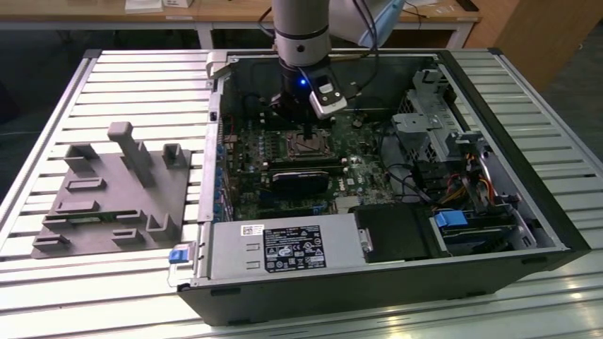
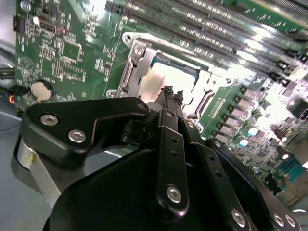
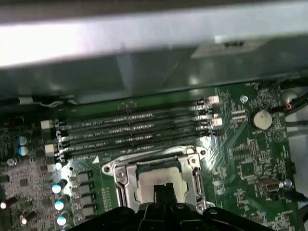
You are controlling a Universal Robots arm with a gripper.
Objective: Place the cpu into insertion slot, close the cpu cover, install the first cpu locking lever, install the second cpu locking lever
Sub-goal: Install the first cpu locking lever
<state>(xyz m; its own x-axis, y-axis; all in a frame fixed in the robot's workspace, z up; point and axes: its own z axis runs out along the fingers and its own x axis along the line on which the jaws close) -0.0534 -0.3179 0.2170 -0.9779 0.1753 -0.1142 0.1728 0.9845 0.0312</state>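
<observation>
In both wrist views the gripper [image 3: 163, 188] hangs over the insertion slot [image 3: 159, 179], jaws pressed together on nothing; the cpu [image 2: 166, 72] lies seated inside, the cpu cover [image 3: 118, 180] framing it; beyond, long memory slots [image 3: 134, 127]; the gripper body hides the slot's near edge.

Shiny silvery metal cpu cover [image 3: 159, 166] frames the dull grey cpu [image 3: 156, 185]; matt black gripper [image 2: 169, 96]; glossy green circuit board [image 3: 250, 159].

A ribbed, silver-grey slatted metal worktable [image 1: 113, 74] spreads across the exterior view; behind it stands a pale wooden desk with white legs [image 1: 203, 18]; a light-brown wooden cabinet panel [image 1: 541, 35] sits at the exterior view's right.
</observation>
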